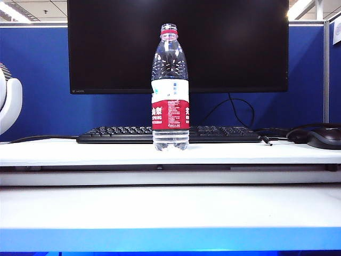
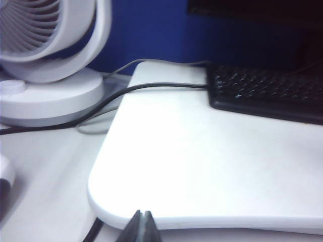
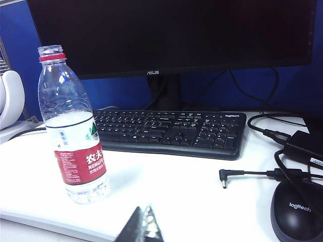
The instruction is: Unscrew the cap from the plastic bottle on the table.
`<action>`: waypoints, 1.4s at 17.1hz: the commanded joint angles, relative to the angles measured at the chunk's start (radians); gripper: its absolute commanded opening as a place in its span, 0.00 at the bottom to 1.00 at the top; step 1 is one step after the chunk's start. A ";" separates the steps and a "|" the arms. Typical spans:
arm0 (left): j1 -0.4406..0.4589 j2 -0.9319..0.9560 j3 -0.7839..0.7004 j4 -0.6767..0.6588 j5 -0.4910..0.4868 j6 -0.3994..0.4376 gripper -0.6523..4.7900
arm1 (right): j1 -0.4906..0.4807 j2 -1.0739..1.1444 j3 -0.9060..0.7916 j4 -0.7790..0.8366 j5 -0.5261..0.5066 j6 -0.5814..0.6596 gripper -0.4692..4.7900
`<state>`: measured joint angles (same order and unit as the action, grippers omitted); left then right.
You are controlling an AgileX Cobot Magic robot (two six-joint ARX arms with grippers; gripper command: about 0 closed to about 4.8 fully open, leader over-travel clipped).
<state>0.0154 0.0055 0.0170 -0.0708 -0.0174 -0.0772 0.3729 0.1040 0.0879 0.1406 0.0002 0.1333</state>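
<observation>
The plastic bottle stands upright on the raised white board of the table, in front of the keyboard. Its neck is bare: clear threads show above the thin red ring, and no cap is in view. In the right wrist view the bottle stands ahead of my right gripper, which is shut, empty and apart from it. My left gripper is shut and empty, low before the board's rounded corner. Neither gripper shows in the exterior view.
A black keyboard and a dark monitor stand behind the bottle. A black mouse and a loose power plug lie on the right. A white fan with a black cable stands at the left.
</observation>
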 commanded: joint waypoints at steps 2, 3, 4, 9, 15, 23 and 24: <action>0.027 -0.002 -0.010 0.056 0.015 0.029 0.11 | 0.000 0.000 0.002 0.013 -0.001 -0.003 0.08; 0.034 -0.002 -0.010 0.058 0.014 0.037 0.11 | 0.000 0.000 0.002 0.013 -0.001 -0.003 0.08; 0.038 -0.002 -0.010 0.058 0.013 0.039 0.11 | 0.000 0.000 0.002 0.013 -0.001 -0.003 0.08; 0.042 -0.002 -0.010 0.058 0.022 0.018 0.11 | 0.000 0.000 0.002 0.013 -0.001 -0.003 0.08; 0.042 -0.002 -0.010 0.063 0.021 0.018 0.11 | 0.000 0.000 0.002 0.013 -0.001 -0.003 0.08; 0.041 -0.002 -0.010 0.065 0.021 0.027 0.11 | 0.000 0.000 0.002 0.013 -0.001 -0.003 0.08; 0.041 -0.002 -0.010 0.065 0.022 0.040 0.11 | 0.000 0.000 0.002 0.013 -0.001 -0.003 0.08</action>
<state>0.0563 0.0055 0.0071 -0.0196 -0.0006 -0.0532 0.3729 0.1040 0.0879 0.1406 0.0002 0.1329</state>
